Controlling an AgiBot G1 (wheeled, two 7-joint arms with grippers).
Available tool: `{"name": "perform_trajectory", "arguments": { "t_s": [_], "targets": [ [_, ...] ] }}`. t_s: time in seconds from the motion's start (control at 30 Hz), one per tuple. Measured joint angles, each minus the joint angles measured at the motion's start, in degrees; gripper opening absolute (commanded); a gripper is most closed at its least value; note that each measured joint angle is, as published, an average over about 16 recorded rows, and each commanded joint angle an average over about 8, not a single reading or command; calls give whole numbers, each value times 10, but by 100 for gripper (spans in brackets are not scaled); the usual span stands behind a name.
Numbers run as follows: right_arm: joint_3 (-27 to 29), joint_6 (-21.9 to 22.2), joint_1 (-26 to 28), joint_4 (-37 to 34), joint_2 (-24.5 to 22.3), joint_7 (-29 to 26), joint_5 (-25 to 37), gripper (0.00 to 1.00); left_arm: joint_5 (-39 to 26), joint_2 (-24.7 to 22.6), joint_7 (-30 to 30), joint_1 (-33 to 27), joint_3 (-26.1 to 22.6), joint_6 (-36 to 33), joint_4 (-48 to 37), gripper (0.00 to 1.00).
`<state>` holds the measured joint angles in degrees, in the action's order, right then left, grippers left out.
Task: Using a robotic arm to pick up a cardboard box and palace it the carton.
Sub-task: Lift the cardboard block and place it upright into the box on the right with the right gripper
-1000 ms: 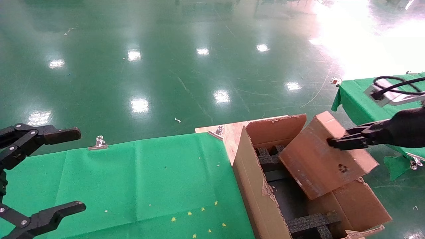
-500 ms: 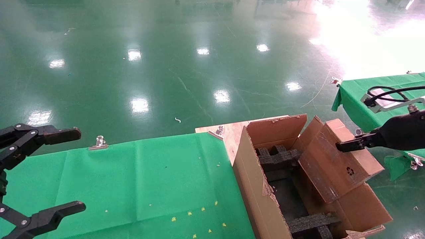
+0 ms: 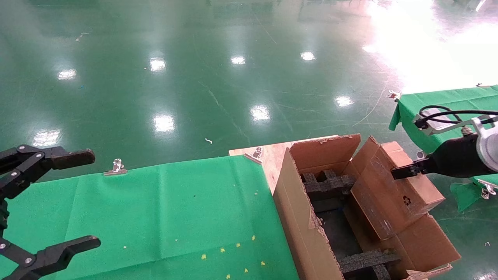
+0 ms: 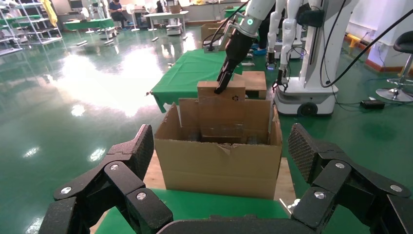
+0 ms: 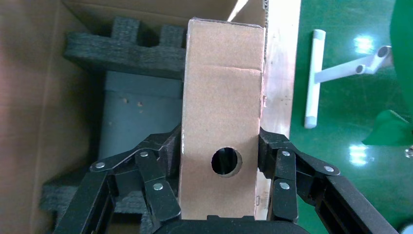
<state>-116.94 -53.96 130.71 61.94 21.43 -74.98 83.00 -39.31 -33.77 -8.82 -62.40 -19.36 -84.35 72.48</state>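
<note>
Right end effector (image 5: 220, 151) gripping flat cardboard box (image 5: 221, 112)

The right gripper (image 5: 220, 161) clamps its fingers closed on a load while the left gripper (image 3: 58, 202) hangs spread.

Green-draped surface, glossy green floor
Green cloth (image 3: 163, 210) covers the surface, held by a metal clip (image 3: 115, 168); yellow specks (image 3: 221, 250) dot it; floor (image 3: 218, 70) gleaming beyond.

Bright overhead lamps glare off glossy floor (image 3: 233, 77).
</note>
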Motion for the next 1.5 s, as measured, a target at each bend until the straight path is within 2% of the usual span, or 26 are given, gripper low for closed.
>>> {"name": "perform_trajectory", "arguments": {
  "t_s": [0.37, 0.73, 1.13, 1.5],
  "targets": [
    [-20, 30, -12, 49, 12, -111, 66, 0, 0, 0, 0, 0, 0, 0, 0, 100],
    [-35, 47, -23, 90, 24, -189, 123, 0, 0, 0, 0, 0, 0, 0, 0, 100],
    [-50, 66, -50, 107, 41, -247, 164, 0, 0, 0, 0, 0, 0, 0, 0, 100],
    [-59, 99, -91, 86, 61, -267, 172, 0, 0, 0, 0, 0, 0, 0, 0, 100]
  ]
}}
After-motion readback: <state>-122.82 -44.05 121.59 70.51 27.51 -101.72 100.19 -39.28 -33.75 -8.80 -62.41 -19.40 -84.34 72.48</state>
